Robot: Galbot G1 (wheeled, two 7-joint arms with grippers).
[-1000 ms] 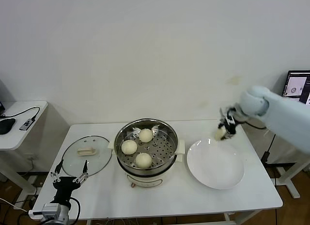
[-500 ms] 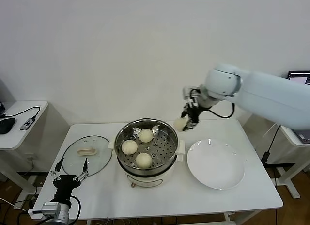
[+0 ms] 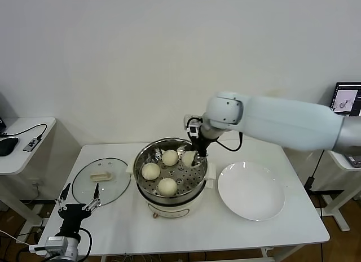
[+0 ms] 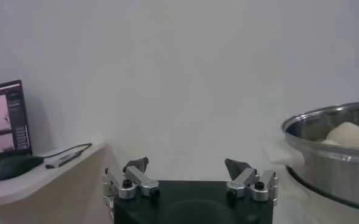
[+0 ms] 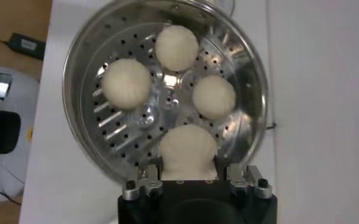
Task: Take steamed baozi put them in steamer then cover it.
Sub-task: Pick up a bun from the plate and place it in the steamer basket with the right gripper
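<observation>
Three baozi (image 3: pixel 159 171) sit on steamer (image 3: pixel 148 196) tray. Right gripper (image 3: pixel 193 156) hovers over tray's open spot, clamped on fourth baozi (image 5: pixel 187 152). Plate (image 3: pixel 251 190) bare. Cover (image 3: pixel 101 180) lies left of steamer, beside idle, wide-apart left gripper (image 3: pixel 76 203). Remaining: release, cover.

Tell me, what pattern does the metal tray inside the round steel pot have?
Rows of small round holes across the shiny perforated steel tray; the right wrist view shows it best.

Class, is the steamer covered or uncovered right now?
Uncovered: the cover lies flat on the table beside the steamer, whose buns show from above.
</observation>
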